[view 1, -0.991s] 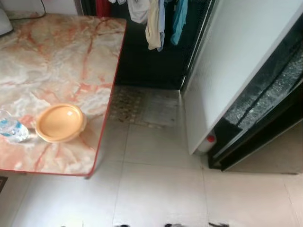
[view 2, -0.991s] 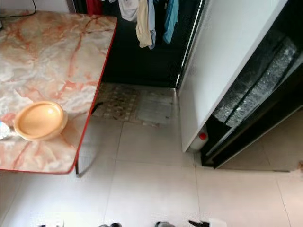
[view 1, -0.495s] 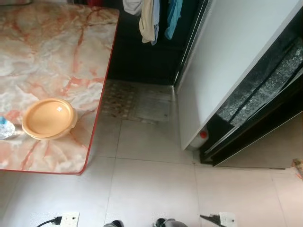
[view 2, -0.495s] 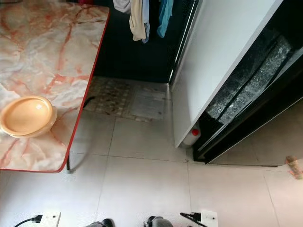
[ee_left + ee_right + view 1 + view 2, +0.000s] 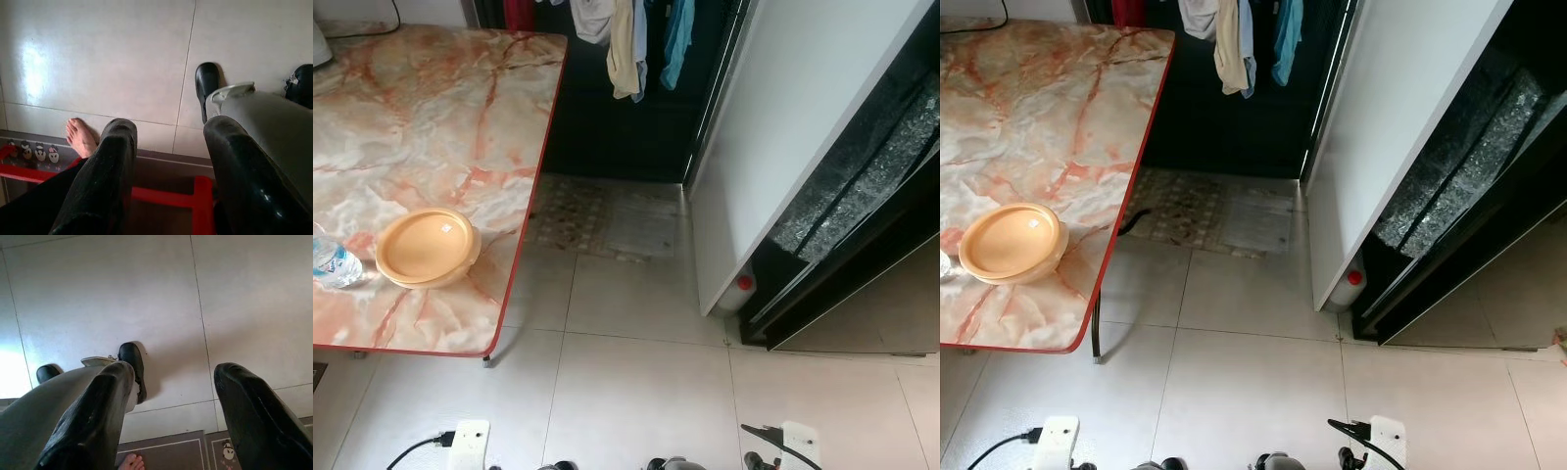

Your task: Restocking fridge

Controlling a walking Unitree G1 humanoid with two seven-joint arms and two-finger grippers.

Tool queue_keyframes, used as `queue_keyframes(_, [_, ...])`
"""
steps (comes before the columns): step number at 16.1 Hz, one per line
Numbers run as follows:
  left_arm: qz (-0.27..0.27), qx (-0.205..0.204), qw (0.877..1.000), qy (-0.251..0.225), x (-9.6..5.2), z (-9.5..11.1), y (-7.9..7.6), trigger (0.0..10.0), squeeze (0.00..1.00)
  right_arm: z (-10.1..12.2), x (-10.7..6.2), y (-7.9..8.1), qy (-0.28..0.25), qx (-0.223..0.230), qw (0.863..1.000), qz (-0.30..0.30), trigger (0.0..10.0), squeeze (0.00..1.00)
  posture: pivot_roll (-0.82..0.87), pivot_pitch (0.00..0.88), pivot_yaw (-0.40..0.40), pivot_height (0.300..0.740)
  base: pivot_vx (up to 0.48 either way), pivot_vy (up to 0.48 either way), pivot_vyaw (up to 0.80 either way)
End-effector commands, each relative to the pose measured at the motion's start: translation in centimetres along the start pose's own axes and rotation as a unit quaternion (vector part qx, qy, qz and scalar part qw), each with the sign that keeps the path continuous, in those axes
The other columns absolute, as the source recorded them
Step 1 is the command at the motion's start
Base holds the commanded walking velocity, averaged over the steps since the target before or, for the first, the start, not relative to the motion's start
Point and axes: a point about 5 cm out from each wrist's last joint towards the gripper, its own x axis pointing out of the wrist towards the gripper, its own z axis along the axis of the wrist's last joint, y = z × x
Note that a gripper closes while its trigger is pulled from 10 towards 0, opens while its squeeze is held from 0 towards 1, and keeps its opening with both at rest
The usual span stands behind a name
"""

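Table to the left, fridge to the right, floor between.
A bowl (image 5: pixel 427 249) sits near the table's (image 5: pixel 431 117) front edge, a bottle (image 5: pixel 333 262) just left of it. By the fridge's (image 5: pixel 803 147) foot stands what may be a jug (image 5: pixel 740 291). A mat (image 5: pixel 602 217) lies farther back, clothes (image 5: pixel 631 39) hanging beyond it.

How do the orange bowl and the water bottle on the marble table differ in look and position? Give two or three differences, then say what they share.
The orange bowl is opaque, while the water bottle is clear with a blue label. The bowl is wide and shallow; the bottle looks narrower, though the picture edge cuts it off. The bowl sits nearer the table's red side edge than the bottle. Both rest close together on the marble table, near its front edge.
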Motion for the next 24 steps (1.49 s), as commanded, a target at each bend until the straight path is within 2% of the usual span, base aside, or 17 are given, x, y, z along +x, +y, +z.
queue_keyframes(1, [0.001, -0.006, 1.0, 0.02, -0.1, -1.1, 0.0, 10.0, 0.0, -0.6, -0.1, -0.3, 0.014, -0.001, 1.0, -0.005, 10.0, 0.0, -0.06, 0.139, -0.063, 0.74, 0.0, 0.0, 0.0])
queue_keyframes(3, [-0.001, -0.004, 1.0, 0.024, -0.1, -1.0, 0.2, 10.0, 0.0, -0.5, -0.1, 0.0, 0.005, 0.022, 1.0, -0.009, 10.0, 0.0, -0.09, 0.124, -0.049, 0.74, 0.0, 0.0, 0.0])
queue_keyframes(7, [0.001, -0.004, 1.0, 0.023, -0.1, -0.9, 0.4, 10.0, 0.0, -0.7, 0.0, 0.3, 0.005, 0.035, 0.999, -0.01, 10.0, 0.0, -0.09, 0.128, -0.038, 0.74, 0.0, 0.128, 0.0])
queue_keyframes(18, [0.002, -0.005, 0.999, 0.032, -0.1, -1.2, 0.7, 10.0, 0.0, -0.9, -0.1, 0.3, 0.008, 0.029, 1.0, -0.008, 10.0, 0.0, -0.09, 0.141, -0.044, 0.74, 0.0, 0.295, 0.0])
queue_keyframes(24, [-0.003, -0.007, 1.0, 0.004, -0.1, -0.8, -0.3, 10.0, 0.0, -0.5, -0.2, -0.7, 0.004, 0.018, 1.0, -0.019, 10.0, 0.0, -0.08, 0.12, -0.078, 0.74, 0.0, 0.142, 0.0])
